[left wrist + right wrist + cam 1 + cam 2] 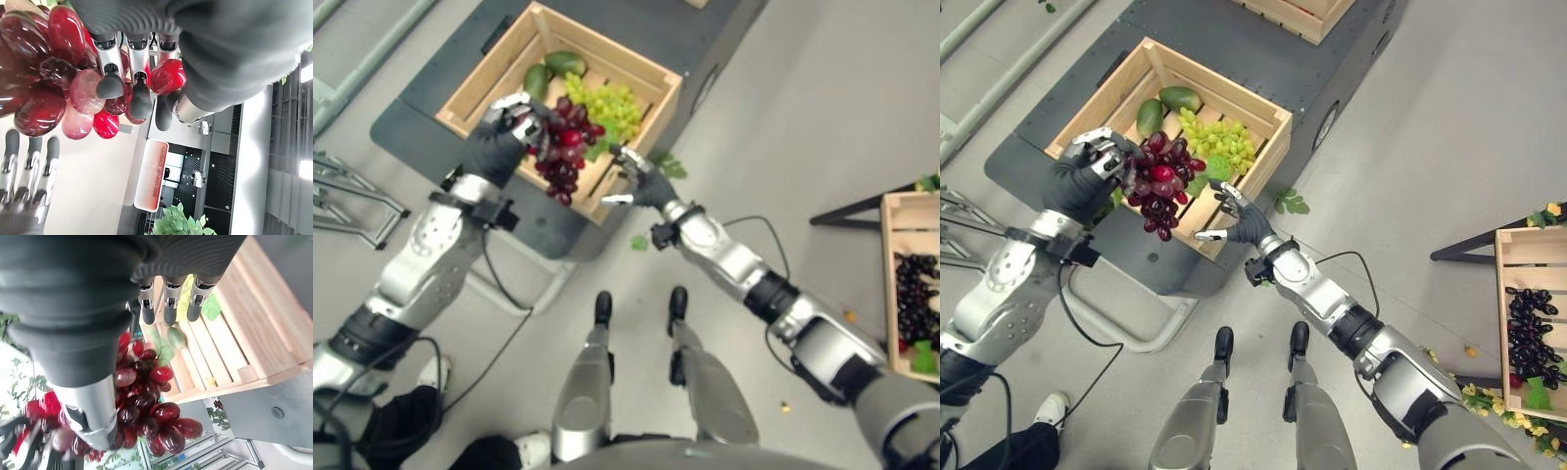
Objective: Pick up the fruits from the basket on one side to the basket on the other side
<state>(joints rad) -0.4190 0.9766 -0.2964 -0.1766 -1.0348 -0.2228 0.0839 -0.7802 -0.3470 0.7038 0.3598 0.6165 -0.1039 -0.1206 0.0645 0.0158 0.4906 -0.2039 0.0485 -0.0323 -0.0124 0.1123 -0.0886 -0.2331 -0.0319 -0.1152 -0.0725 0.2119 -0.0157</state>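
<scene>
Grey floor (822,127) lies open across the right and centre of the frame. The dark platform (440,108) at upper left carries the wooden crate (651,83), its near rim lying just beside both hands. A 2nd wooden crate (893,284) sits at the right edge, well apart, holding dark grapes (913,299). The left hand (504,132) has fingers curled around the red grape bunch (563,147), lifted over the crate's near rim. The right hand (636,181) hovers beside the bunch, fingers spread, holding nothing. Green grapes (615,108) and 2 mangoes (551,70) lie in the crate.
</scene>
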